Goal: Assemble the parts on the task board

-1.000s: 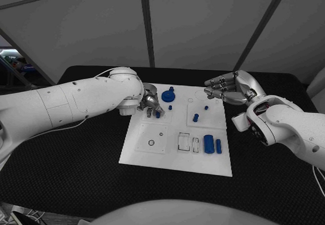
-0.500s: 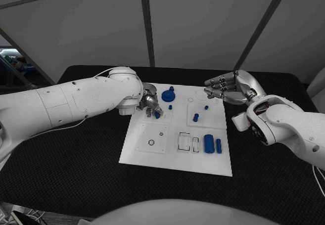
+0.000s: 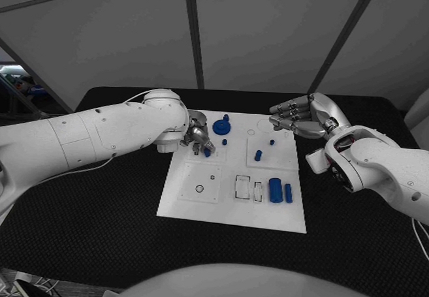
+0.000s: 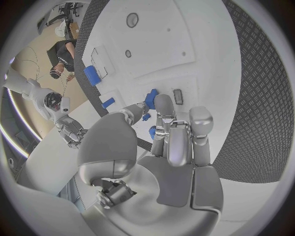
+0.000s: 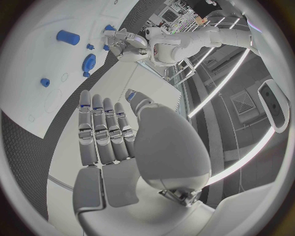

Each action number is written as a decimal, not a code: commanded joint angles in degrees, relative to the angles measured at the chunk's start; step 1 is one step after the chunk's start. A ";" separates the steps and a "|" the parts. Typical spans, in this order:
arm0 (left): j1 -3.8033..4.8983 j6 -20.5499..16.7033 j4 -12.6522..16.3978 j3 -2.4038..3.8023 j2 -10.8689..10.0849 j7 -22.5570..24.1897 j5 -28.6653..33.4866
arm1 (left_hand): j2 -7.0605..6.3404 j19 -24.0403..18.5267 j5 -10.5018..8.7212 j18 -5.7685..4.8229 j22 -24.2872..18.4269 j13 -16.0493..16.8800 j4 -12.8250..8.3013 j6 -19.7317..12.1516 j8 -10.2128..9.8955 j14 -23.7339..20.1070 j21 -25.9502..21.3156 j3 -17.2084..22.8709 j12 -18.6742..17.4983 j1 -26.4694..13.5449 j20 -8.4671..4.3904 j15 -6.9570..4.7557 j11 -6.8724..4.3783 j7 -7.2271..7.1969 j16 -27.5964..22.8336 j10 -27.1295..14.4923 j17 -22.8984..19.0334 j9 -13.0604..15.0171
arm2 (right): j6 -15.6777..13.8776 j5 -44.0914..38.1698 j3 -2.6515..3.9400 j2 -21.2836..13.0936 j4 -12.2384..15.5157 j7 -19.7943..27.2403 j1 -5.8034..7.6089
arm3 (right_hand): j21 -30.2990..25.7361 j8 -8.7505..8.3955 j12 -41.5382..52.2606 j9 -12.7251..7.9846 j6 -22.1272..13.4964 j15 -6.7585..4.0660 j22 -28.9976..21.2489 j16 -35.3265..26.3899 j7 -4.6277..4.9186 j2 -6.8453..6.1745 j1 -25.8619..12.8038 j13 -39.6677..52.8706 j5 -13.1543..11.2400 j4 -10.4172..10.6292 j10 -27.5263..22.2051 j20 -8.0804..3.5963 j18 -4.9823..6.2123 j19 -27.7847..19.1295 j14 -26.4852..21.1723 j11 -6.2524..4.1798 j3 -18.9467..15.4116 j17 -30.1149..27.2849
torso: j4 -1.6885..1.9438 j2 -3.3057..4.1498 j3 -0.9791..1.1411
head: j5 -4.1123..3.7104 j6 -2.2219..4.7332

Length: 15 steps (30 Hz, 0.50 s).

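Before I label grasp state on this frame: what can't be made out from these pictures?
- Whether the left hand grips the small blue part at its fingertips: head view, fingers cover the contact; left wrist view, the fingers hide it.
- What the right hand has under it: head view, its nearly straight fingers cover that corner of the task board.
- The shapes of the small blue pegs: too small.

The white task board [image 3: 233, 211] lies flat at table centre; small blue parts [image 3: 281, 191] stand or lie on it.
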 commanded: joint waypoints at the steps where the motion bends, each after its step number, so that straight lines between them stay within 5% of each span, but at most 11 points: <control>1: -0.32 -1.27 0.36 -0.24 -0.16 -0.52 0.35 | 1.47 0.20 0.30 -4.46 -0.11 -0.38 -4.28 -0.46 -0.01 2.41 -0.02 4.90 -0.38 1.92 -0.15 -0.32 -0.08 0.09 0.23 0.00 0.03 0.17 | 0.00 -0.13 0.04 -0.02 0.12 0.68 0.09 | -0.18 -0.17 -0.25 -0.01 -0.36 0.12 -0.05 -0.09 -0.02 0.02 -0.25 -0.08 0.20 -0.29 -0.28 0.19 0.12 0.20 -0.21 0.14 0.04 -0.05 | 0.01 0.00 0.00 | -0.06 -0.02; 15: -0.73 -10.39 4.76 -0.16 -3.50 -0.05 2.64 | 1.48 0.35 0.29 -4.52 0.21 -0.79 -4.82 -0.48 0.01 2.43 0.13 5.91 -0.62 2.32 -0.08 -0.27 -0.03 0.18 0.24 -0.01 0.08 0.36 | -0.05 -0.13 0.04 -0.21 0.22 0.81 0.09 | -0.23 -0.17 -0.25 -0.01 -0.38 0.13 -0.09 -0.09 -0.01 0.03 -0.29 -0.07 0.19 -0.29 -0.30 0.20 0.11 0.20 -0.23 0.15 0.02 -0.10 | 0.06 -0.03 -0.02 | -0.02 -0.11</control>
